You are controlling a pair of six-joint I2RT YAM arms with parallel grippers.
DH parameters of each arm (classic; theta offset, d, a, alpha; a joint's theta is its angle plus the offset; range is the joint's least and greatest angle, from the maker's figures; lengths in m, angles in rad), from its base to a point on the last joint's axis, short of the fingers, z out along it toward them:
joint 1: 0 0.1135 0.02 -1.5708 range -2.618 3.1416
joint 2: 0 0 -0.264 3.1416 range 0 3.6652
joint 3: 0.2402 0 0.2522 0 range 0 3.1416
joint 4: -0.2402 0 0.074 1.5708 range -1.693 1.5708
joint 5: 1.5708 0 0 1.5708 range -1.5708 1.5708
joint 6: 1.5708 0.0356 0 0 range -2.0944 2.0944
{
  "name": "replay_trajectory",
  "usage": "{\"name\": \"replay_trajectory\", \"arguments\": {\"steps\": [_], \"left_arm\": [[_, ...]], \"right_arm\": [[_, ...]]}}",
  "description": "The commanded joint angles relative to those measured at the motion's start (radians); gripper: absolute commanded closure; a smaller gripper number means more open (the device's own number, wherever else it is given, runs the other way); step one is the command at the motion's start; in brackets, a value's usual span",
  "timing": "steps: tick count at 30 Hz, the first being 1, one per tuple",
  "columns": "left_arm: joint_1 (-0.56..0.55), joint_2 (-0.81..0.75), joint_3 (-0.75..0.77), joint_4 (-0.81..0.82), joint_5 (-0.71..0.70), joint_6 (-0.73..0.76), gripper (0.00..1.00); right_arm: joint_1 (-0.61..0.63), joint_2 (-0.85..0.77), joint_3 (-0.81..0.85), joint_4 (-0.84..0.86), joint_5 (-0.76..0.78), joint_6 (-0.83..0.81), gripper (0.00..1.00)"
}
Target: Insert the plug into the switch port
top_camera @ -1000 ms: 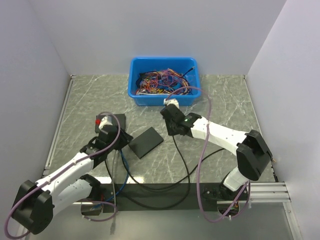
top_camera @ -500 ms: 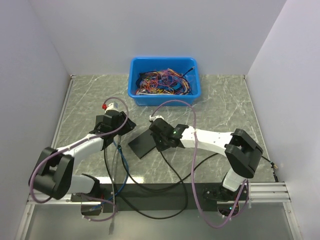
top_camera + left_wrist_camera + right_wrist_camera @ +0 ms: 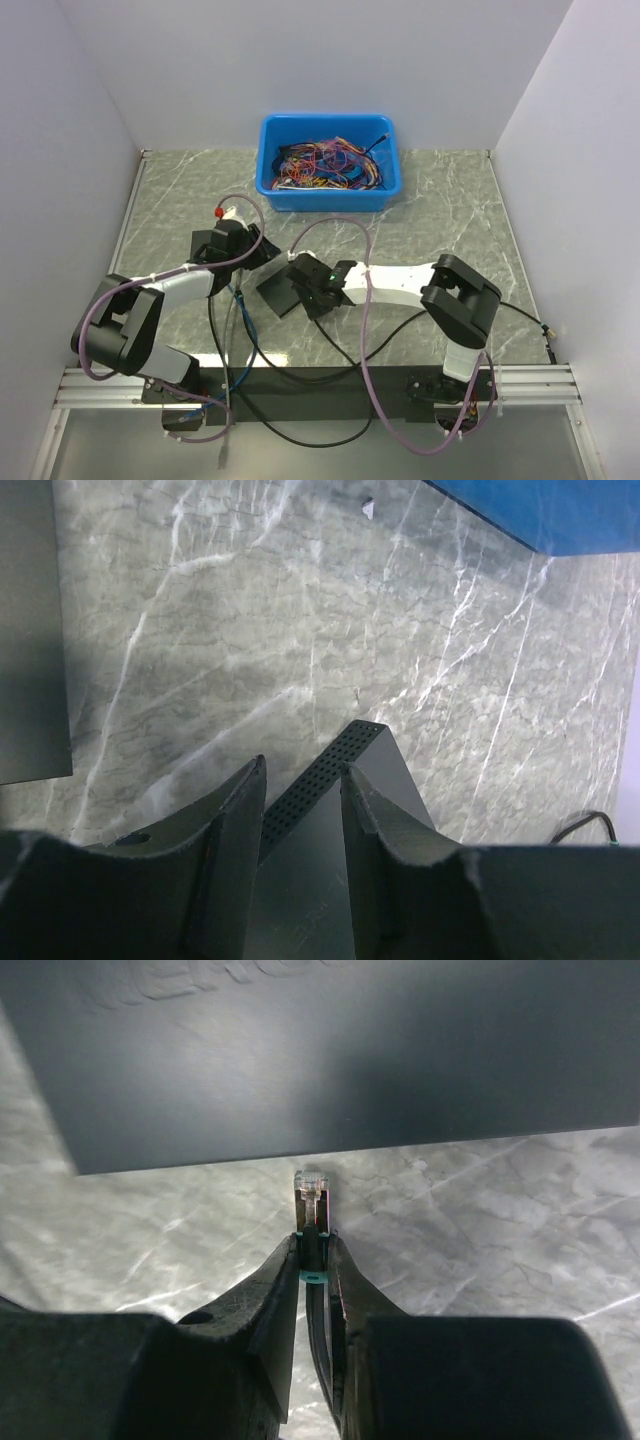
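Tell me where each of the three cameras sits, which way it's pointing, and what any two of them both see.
Top external: above and behind the arm bases, looking down on the marble table; both arms, left hand and right hand show.
Left wrist: on the left arm, looking past its own fingers at a dark box, perforated edge facing it.
Right wrist: on the right arm, looking past fingers shut on the plug toward a black slab.
Shared: top and left wrist both see the blue bin.

grey marbled table (image 3: 450,220) with blue bin (image 3: 330,195), black slab (image 3: 280,292), vented box (image 3: 375,765), cables (image 3: 237,320)
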Motion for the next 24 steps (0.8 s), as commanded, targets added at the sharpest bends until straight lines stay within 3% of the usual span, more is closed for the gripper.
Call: {"name": "replay_trajectory", "arguments": {"steps": [1,24], "left_arm": [[0.002,0.007,0.0,0.063,0.029,0.021,0.59],[0.002,0.088,-0.069,0.152,0.076,0.012,0.62]], "right_arm": [[0.01,0.028,0.034,-0.008,-0.001,0.019,1.0],[0.012,0.059,0.112,-0.047,0.058,-0.003,1.0]]}}
